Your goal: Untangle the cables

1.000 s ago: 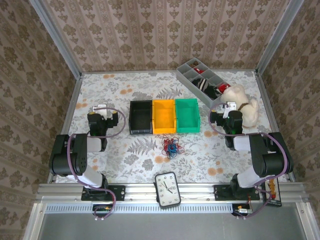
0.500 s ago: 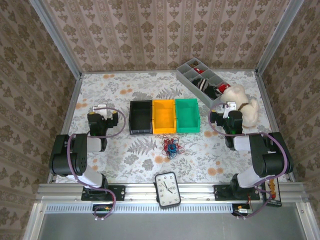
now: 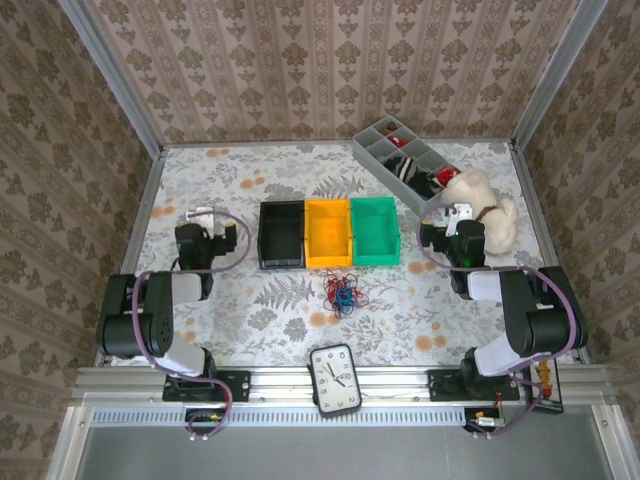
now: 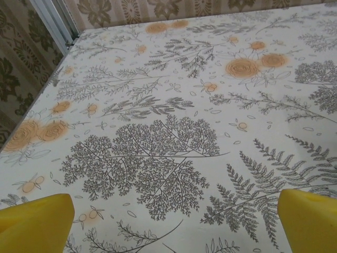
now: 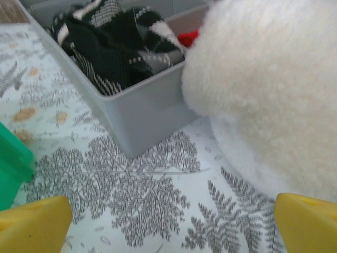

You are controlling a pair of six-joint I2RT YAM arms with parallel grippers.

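Lying tangled, the cables (image 3: 345, 291) sit between left tool (image 4: 172, 220) and right tool (image 5: 171, 220).

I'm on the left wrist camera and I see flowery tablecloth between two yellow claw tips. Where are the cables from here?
Observer: The cables lie in one red, blue and black tangle near the table's middle, on the near side of the yellow bin, off to the right of the left claw.
Operator: Is the other arm near them?
Observer: No, the right claw is open beside a white plush toy at the right side, well apart from the tangle.
Operator: Anything else close to the tangle?
Observer: A black clock lies at the near edge, straight in front of it.
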